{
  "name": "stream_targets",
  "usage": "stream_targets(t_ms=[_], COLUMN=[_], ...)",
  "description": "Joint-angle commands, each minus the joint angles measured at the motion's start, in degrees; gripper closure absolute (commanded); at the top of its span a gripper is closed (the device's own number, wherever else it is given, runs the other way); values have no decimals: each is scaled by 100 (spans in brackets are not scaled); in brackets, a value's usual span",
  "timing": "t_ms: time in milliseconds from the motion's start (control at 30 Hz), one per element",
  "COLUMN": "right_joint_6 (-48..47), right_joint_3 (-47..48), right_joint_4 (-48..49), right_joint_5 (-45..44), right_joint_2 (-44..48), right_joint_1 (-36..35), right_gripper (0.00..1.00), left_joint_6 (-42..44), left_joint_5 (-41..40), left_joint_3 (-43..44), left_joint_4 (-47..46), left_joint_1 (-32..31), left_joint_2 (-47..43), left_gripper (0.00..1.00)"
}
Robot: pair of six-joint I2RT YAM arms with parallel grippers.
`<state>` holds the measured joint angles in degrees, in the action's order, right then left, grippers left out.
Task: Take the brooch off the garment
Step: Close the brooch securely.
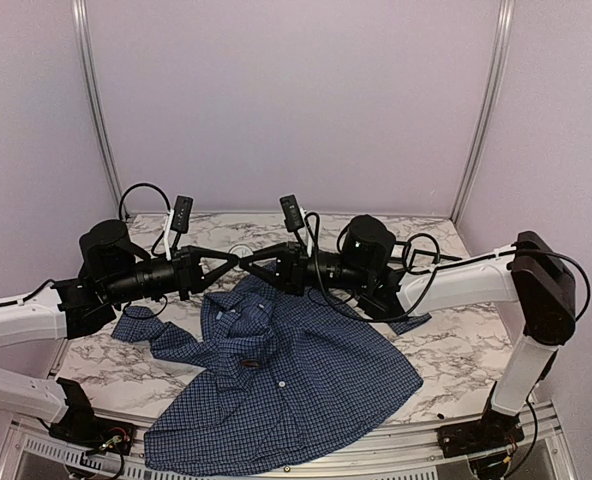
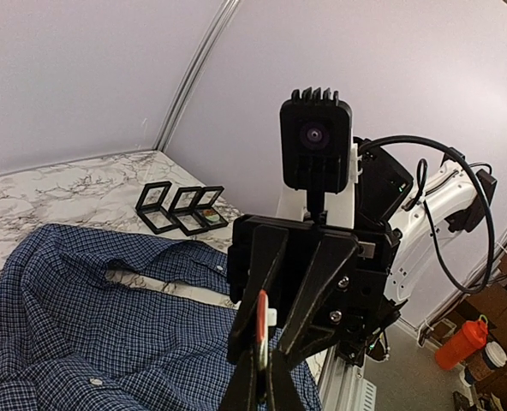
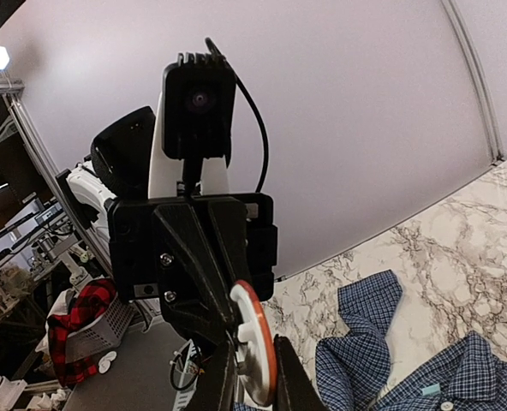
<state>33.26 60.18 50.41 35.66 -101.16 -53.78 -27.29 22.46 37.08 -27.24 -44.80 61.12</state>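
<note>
The brooch, a round white disc with an orange rim, is held in the air above the garment. The garment is a dark blue checked shirt spread on the marble table. My left gripper is shut on the brooch's lower edge. My right gripper comes from the opposite side, and its fingers are closing on both faces of the disc. In the top view the two grippers meet tip to tip at the brooch, above the shirt's collar. The brooch touches no cloth.
Three black display frames lie on the table beyond the collar. Off the table, a basket with red plaid cloth sits on the left arm's side and an orange bottle on the right arm's side.
</note>
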Motion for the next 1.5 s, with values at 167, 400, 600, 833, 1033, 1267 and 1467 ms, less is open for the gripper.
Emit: stream_targets(t_ms=[167, 400, 600, 833, 1033, 1267, 1467], right_joint_6=[96, 217, 286, 438, 593, 775, 835], right_joint_3=[239, 353, 345, 421, 441, 433, 408], right_joint_4=[30, -71, -76, -154, -109, -58, -49], right_joint_5=[73, 131, 100, 43, 8, -103, -197], right_joint_2=[-110, -187, -193, -258, -290, -305, -307], right_joint_1=[-53, -54, -54, -44, -35, -36, -36], right_gripper=[91, 94, 96, 97, 98, 98, 97], left_joint_6=[209, 341, 442, 553, 641, 687, 697], left_joint_5=[12, -25, -90, -209, -355, -514, -671], left_joint_3=[9, 33, 66, 46, 21, -6, -16], left_joint_4=[32, 146, 245, 289, 351, 323, 282], left_joint_1=[-81, -138, -187, -252, -298, -375, -469], left_joint_2=[-38, -75, -104, -211, -317, -377, -364], left_gripper=[100, 100, 100, 100, 100, 100, 100])
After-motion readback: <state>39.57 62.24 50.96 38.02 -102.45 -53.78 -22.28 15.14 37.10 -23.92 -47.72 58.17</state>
